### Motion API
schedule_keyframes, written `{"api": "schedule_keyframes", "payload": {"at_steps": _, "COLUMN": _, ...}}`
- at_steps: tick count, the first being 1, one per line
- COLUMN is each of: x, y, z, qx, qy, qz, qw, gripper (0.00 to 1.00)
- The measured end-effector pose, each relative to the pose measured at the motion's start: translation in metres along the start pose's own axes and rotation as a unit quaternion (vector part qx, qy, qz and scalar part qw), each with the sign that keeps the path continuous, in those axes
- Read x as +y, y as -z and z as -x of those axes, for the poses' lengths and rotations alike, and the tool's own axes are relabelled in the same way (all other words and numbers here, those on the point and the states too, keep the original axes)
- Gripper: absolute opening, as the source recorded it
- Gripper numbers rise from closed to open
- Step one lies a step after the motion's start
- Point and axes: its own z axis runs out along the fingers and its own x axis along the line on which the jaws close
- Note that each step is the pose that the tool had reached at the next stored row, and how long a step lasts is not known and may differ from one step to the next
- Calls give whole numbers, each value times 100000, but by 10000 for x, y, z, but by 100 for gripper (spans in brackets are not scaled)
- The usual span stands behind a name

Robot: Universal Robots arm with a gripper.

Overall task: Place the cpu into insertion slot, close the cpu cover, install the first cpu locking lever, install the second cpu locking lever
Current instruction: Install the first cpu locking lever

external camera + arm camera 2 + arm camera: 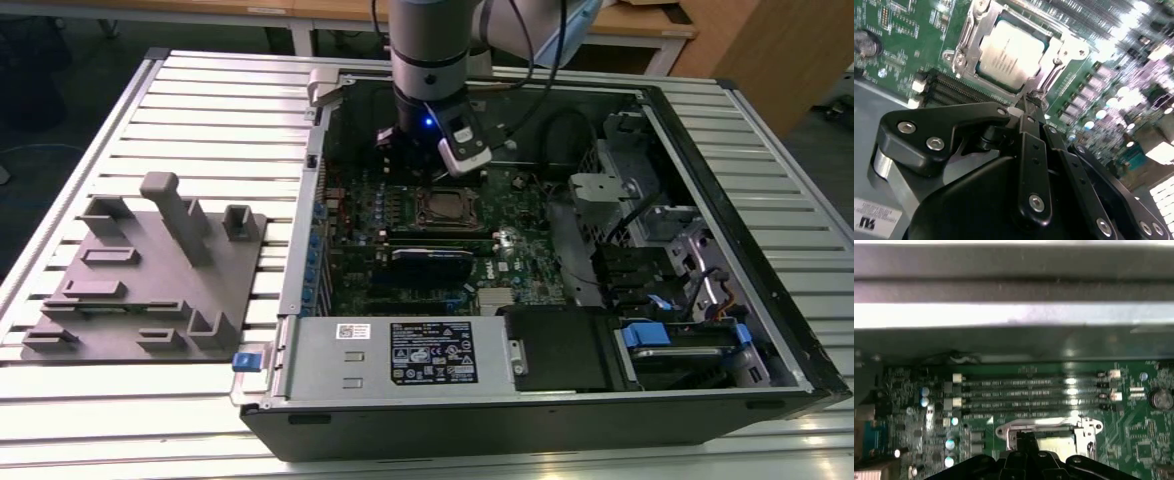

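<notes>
The cpu [1010,54], a square chip with a pale silver top, lies in the insertion slot [968,47] on the green motherboard. The silvery cpu cover [1056,55] lies flat around the chip, framing it. A thin metal locking lever [1050,81] runs along one side of the socket. My gripper [1028,101] hangs just above the socket's edge with its black fingers drawn together at the tips; nothing shows between them. In the first wrist view the gripper [1026,439] stands at the cover [1040,429], next to the memory slots [1029,395]. In the exterior view the arm [430,90] stands over the socket [447,208].
The motherboard sits inside an open computer case [747,200] on a slatted table [214,110]. A black card [430,262] stands near the socket. Cables and drive bays [667,270] fill the exterior view's right side. A grey fixture plate [147,270] lies at the exterior view's left.
</notes>
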Motion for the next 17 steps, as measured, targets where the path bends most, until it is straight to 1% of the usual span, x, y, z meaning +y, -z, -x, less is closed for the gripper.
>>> {"api": "schedule_keyframes", "payload": {"at_steps": 1, "x": 0, "y": 0, "z": 0, "qx": 17, "qy": -10, "qz": 350, "qw": 99999, "gripper": 11}}
{"api": "schedule_keyframes", "payload": {"at_steps": 2, "x": 0, "y": 0, "z": 0, "qx": 24, "qy": -22, "qz": 569, "qw": 99998, "gripper": 11}}
{"api": "schedule_keyframes", "payload": {"at_steps": 6, "x": 1, "y": -1, "z": 0, "qx": 28, "qy": -33, "qz": 700, "qw": 99998, "gripper": 11}}
{"api": "schedule_keyframes", "payload": {"at_steps": 7, "x": 1, "y": -2, "z": 0, "qx": 36, "qy": -36, "qz": 842, "qw": 99996, "gripper": 11}}
{"api": "schedule_keyframes", "payload": {"at_steps": 10, "x": 0, "y": -11, "z": -1, "qx": 98, "qy": -107, "qz": 2096, "qw": 99978, "gripper": 11}}
{"api": "schedule_keyframes", "payload": {"at_steps": 11, "x": 0, "y": -13, "z": -1, "qx": 137, "qy": -41, "qz": 2600, "qw": 99966, "gripper": 11}}
{"api": "schedule_keyframes", "payload": {"at_steps": 12, "x": -1, "y": -16, "z": -1, "qx": 182, "qy": 51, "qz": 3004, "qw": 99955, "gripper": 11}}
{"api": "schedule_keyframes", "payload": {"at_steps": 13, "x": -1, "y": -23, "z": -1, "qx": 207, "qy": 141, "qz": 3235, "qw": 99947, "gripper": 11}}
{"api": "schedule_keyframes", "payload": {"at_steps": 15, "x": -3, "y": -40, "z": -3, "qx": 223, "qy": 231, "qz": 3293, "qw": 99945, "gripper": 11}}
{"api": "schedule_keyframes", "payload": {"at_steps": 17, "x": 1, "y": -42, "z": -3, "qx": 255, "qy": 324, "qz": 3325, "qw": 99944, "gripper": 11}}
